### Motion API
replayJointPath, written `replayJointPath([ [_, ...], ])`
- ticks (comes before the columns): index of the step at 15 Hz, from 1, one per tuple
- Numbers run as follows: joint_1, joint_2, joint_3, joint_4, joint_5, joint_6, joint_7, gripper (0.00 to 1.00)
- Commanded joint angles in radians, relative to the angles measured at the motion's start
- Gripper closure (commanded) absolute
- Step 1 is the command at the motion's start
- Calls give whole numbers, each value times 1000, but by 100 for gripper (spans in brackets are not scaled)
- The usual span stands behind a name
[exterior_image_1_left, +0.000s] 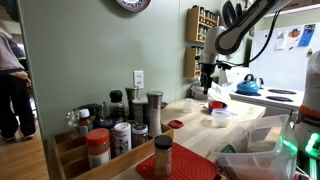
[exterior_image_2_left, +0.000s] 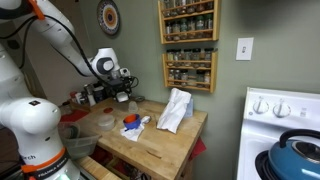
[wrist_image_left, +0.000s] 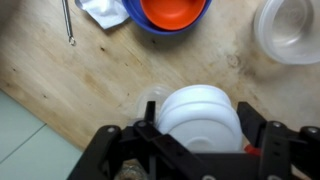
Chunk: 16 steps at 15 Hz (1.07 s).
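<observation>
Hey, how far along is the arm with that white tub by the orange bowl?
Done: the claw seems closed on the white tub. In hand: the tub sits in the claw over the wooden counter, apart from the orange bowl and clear container. Left: letting go of it; it is lifted off the counter.

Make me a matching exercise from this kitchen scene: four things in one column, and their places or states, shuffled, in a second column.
Things
1. white round container
2. orange bowl
3. clear tub
4. blue kettle

Places or states
a. on the stove
b. see-through, standing alone on the wooden top
c. between the fingers in the wrist view
d. nested in a blue bowl

Pairs: 1-c, 2-d, 3-b, 4-a.
</observation>
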Motion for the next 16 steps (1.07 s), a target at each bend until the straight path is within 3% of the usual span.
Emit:
replayJointPath([
  [1, -1, -20, -5, -13, 3, -21, -31, 19],
  [4, 1, -43, -12, -31, 3, -31, -57, 19],
  [5, 2, -44, -11, -31, 3, -31, -58, 44],
  [10, 95, -72, -27, -70, 113, -42, -368, 44],
  [16, 125, -132, -11, -163, 100, -98, -607, 44],
])
